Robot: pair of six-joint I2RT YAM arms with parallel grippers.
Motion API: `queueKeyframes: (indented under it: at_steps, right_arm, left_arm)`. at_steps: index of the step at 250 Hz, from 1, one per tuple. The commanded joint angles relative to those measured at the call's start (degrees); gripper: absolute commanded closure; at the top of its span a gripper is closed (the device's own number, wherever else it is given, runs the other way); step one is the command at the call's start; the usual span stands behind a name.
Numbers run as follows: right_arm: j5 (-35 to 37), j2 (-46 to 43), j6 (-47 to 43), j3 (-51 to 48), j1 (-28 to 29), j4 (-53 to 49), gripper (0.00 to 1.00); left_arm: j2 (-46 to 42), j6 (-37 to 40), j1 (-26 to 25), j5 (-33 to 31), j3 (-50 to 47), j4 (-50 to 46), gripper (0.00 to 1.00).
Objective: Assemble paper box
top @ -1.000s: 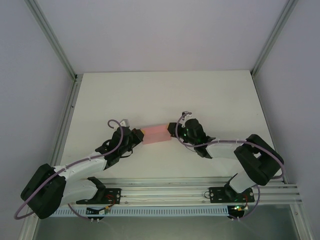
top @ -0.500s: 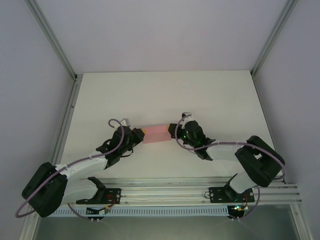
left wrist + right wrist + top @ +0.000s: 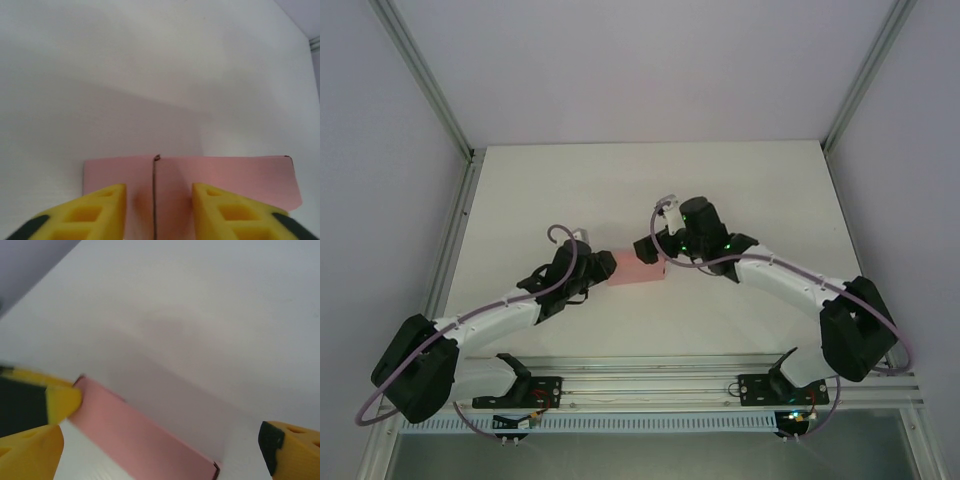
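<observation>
The paper box (image 3: 638,270), a low pink card box, lies on the white table (image 3: 740,190) a little left of centre and somewhat closer to the near edge than to the far one. Its long side runs roughly left to right, between the two arms.

The left gripper (image 3: 605,268) is at the box's left end. In the left wrist view its yellow fingers (image 3: 95,210) stand apart on either side of a seam in the pink card, and they clamp nothing.

The right gripper (image 3: 655,252) is over the box's right end, on the far side. Its jaws are spread wide, with the box's long edge lying between the fingers (image 3: 292,445) and apart from both.

Broad bare table stretches from the box to the far edge and to both side edges. An aluminium post (image 3: 455,230) lines the left edge, and a slotted rail (image 3: 650,385) carrying the arm bases runs along the near edge.
</observation>
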Motion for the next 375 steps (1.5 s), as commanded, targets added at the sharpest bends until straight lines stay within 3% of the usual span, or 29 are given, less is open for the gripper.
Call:
queueKeyframes:
  at_steps: [1,33,69,91,108,129,148,181,221,265,283,310,329,351,375]
  right_arm:
    - [-14.40,1.18,-23.28,3.67,-0.83,-14.46,0.00]
    - [-19.95,3.77,-36.25,6.45,-3.18,-20.23,0.00]
    - [-17.45,7.60,-45.54,10.99,-3.87,-25.24,0.00]
    - [-14.86,10.68,-50.39,14.36,-3.87,-27.84,0.00]
    - [-12.40,13.67,-52.67,17.29,-3.68,-28.97,0.00]
    - [-4.28,18.15,-53.94,21.19,-2.57,-30.60,0.02]
    - [0.55,21.05,-55.99,22.42,-1.45,-31.14,0.05]
    - [0.91,23.57,-58.23,23.28,-0.29,-32.53,0.08]
    - [3.83,24.29,-57.30,21.83,1.39,-27.86,0.47]
    - [9.21,18.95,-54.24,18.67,1.91,-21.39,0.57]
    - [16.04,16.40,-52.74,16.35,2.17,-16.65,0.55]
    - [33.68,14.26,-52.29,10.05,2.66,-2.23,0.54]
    - [41.95,15.21,-54.16,7.00,2.66,4.26,0.53]
    - [47.42,17.23,-56.57,3.99,2.67,11.02,0.53]
    - [46.99,18.74,-57.73,1.32,2.70,15.34,0.51]
  left_arm:
    - [0.77,4.39,-0.02,1.97,1.93,-8.09,0.59]
    - [-0.14,7.93,-0.03,2.56,7.05,-10.45,0.49]
    - [-1.54,11.51,0.10,-1.08,13.59,-15.67,0.42]
    - [-3.45,12.63,0.15,-6.04,16.31,-19.78,0.29]
    - [-5.44,13.17,0.41,-10.71,17.32,-23.44,0.13]
    - [-8.51,13.36,0.75,-17.58,16.75,-26.97,0.01]
    - [-11.23,12.69,1.14,-22.53,15.61,-31.07,0.00]
    - [-16.05,8.69,2.56,-26.60,12.12,-37.00,0.00]
    - [-20.76,5.71,3.83,-26.86,8.03,-39.77,0.00]
    - [-22.56,4.96,4.57,-27.54,6.62,-40.67,0.00]
    - [-22.40,4.92,4.59,-27.71,6.55,-40.55,0.00]
    - [-21.73,4.87,4.65,-27.45,6.01,-39.17,0.00]
    - [-20.93,5.08,4.78,-27.09,6.17,-38.49,0.00]
    - [-20.00,5.67,4.93,-27.04,6.81,-38.48,0.01]
    - [-19.33,6.05,4.93,-27.04,7.47,-38.69,0.01]
